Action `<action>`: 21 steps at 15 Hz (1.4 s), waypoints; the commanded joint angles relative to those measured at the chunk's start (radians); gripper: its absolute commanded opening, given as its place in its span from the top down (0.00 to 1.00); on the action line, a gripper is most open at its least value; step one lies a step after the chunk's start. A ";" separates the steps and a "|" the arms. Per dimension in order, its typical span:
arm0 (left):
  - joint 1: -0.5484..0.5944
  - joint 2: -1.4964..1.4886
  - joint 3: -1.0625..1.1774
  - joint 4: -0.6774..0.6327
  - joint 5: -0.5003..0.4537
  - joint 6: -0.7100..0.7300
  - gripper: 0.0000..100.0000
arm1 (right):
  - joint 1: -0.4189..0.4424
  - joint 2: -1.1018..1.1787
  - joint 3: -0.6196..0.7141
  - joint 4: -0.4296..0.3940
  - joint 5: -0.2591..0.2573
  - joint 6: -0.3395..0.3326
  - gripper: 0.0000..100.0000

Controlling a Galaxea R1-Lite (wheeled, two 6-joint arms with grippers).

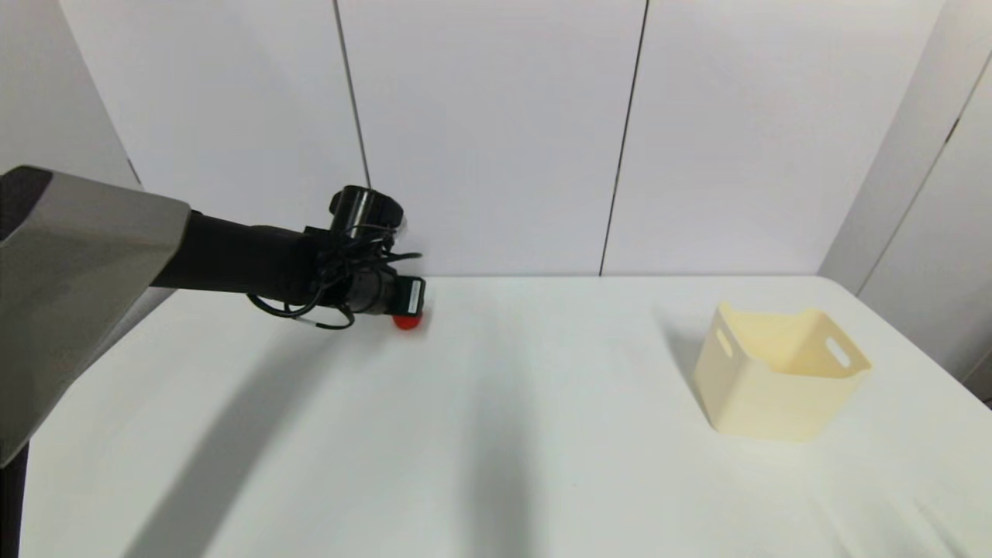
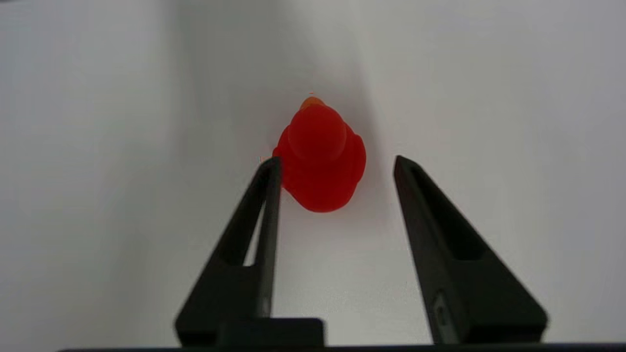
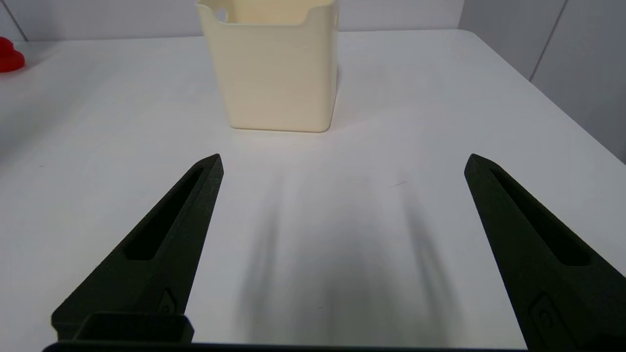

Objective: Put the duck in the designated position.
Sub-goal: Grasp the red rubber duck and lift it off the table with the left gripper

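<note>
Reaching across the white table [image 1: 496, 434] at left of centre in the head view, left gripper [image 2: 337, 164] spread above the red toy duck [image 2: 320, 161], fingertips not touching it; cream bin [image 1: 779, 376] far right; right gripper [image 3: 342, 164] parked, spread wide.

The left gripper [image 2: 337, 164] hangs over the white table [image 2: 98, 195] with its two black fingers [image 2: 254, 234] spread apart. The red duck [image 2: 320, 161] sits upright on the table below the fingertips, nearer one finger, whose tip looks to be above its body, while the other finger stands apart from it
</note>
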 commanded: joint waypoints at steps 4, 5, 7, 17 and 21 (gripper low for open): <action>-0.003 0.048 -0.047 -0.003 0.070 -0.005 0.00 | 0.001 0.001 0.000 -0.001 0.000 0.000 0.00; -0.006 0.051 -0.048 -0.003 0.113 -0.006 0.00 | -0.001 0.001 0.000 -0.001 0.000 0.000 0.00; -0.015 0.061 -0.048 -0.003 0.165 -0.014 0.00 | -0.001 0.001 0.000 -0.001 0.000 0.000 0.00; -0.061 0.109 -0.074 -0.001 0.262 -0.160 0.00 | -0.001 0.001 0.000 -0.001 0.000 0.000 0.00; -0.061 0.109 -0.074 -0.001 0.273 -0.164 0.00 | -0.001 0.001 0.000 -0.001 0.000 0.000 0.00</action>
